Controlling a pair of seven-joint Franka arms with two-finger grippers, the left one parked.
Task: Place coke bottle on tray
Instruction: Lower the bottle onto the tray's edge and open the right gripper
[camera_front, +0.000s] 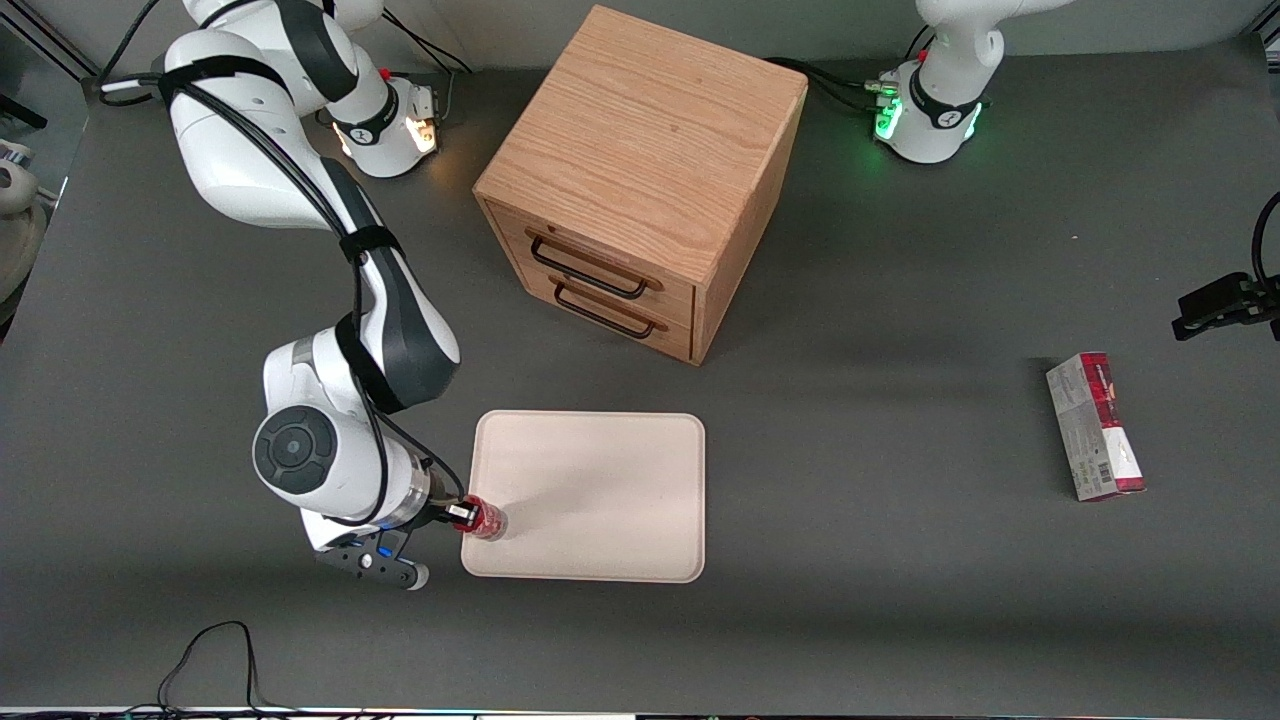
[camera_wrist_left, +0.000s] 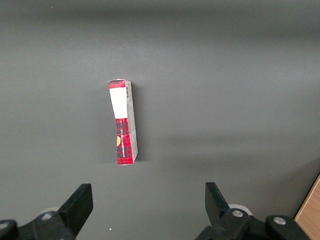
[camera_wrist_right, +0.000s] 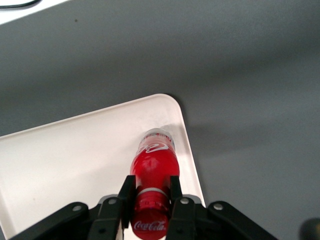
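End effector (camera_wrist_right: 150, 197) grips coke bottle (camera_wrist_right: 154, 170), base seemingly touching tray (camera_wrist_right: 75, 150).

Wooden drawer cabinet (camera_front: 640, 180), red-grey carton (camera_front: 1095, 427)

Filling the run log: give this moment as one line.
gripper: shut on bottle | bottle: over tray corner nearest working arm, contact unclear | released: no

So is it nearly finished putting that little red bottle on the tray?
Nearly. Done: the coke bottle is picked up and over the tray, near the corner closest to the working arm. In hand: the gripper grips its neck. Left: let go and pull away.
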